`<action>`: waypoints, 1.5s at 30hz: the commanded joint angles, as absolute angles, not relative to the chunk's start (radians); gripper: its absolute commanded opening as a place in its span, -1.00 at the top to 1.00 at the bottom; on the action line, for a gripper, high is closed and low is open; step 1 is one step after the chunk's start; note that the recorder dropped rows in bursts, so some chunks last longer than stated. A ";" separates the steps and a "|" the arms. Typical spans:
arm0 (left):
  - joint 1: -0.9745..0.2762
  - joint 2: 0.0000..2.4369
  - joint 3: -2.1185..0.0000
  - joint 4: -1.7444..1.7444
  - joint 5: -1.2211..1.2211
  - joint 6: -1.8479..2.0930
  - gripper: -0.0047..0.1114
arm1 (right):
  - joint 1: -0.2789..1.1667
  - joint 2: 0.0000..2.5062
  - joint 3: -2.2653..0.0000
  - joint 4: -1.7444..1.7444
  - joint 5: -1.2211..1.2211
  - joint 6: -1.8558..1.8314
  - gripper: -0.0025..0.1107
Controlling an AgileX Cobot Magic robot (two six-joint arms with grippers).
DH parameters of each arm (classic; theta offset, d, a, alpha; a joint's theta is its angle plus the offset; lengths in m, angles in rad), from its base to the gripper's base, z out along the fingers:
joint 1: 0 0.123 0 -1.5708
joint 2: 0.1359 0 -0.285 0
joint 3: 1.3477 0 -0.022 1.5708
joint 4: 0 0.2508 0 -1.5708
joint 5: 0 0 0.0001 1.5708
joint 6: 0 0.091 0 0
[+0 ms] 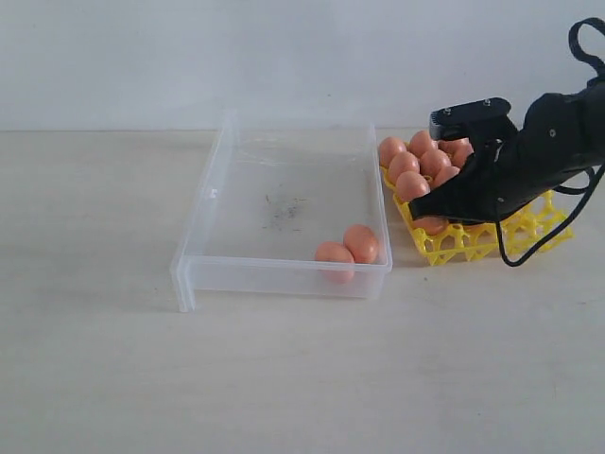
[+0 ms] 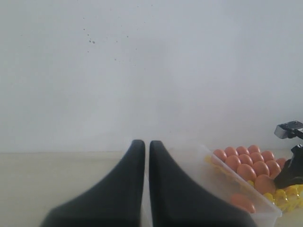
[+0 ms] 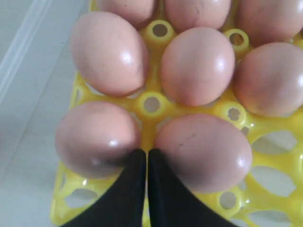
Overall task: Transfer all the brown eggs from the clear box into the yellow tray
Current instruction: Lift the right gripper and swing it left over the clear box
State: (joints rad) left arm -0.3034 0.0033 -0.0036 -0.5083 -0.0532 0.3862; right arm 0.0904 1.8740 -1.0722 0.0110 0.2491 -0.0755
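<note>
Nearest your right wrist lens, the right gripper (image 3: pixel 147 156) is holding its jaws pressed together with nothing between them, the tips sitting between two front-row eggs in the yellow tray (image 3: pixel 151 104); whether they are touching either shell, you cannot tell. The left gripper (image 2: pixel 144 144) is hanging off to the side, jaws clenched and empty too. Two brown eggs (image 1: pixel 361 242) are lying against each other in the clear box (image 1: pixel 284 276), in the front corner on the tray's side as the exterior view sees it; the box is resting on the worktop (image 1: pixel 95 378), just beside the tray. Those eggs are looking light, rigid, smooth and easy to crack; I'd be taking each across its narrow middle with a gentle squeeze, since a hard pinch is likely to be squirting a rounded shell loose, and the touching pair is leaving little room for a jaw between. Your right arm is covering much of the tray in the exterior view, but free cups are showing along the front edge and right end; the far rows are running off the wrist picture.
</note>
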 commanded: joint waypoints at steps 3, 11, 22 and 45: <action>-0.300 0.000 0.000 -0.511 -0.062 0.390 0.85 | 0.107 1.589 -1.069 0.006 0.228 -0.079 0.96; -0.300 0.000 0.000 -0.511 -0.062 0.390 0.85 | 0.313 1.561 -1.121 0.181 0.367 -0.316 0.96; -0.300 0.000 0.000 -0.511 -0.062 0.390 0.85 | 0.379 1.752 -1.305 0.428 0.427 -0.479 0.87; -0.300 0.000 0.000 -0.511 -0.060 0.390 0.85 | 0.360 2.226 -1.921 0.122 1.221 -0.104 0.24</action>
State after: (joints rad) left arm -0.3034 0.0033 -0.0036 -0.5083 -0.0532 0.3862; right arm 0.3600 2.2145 -1.9086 0.1343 1.2072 -0.0970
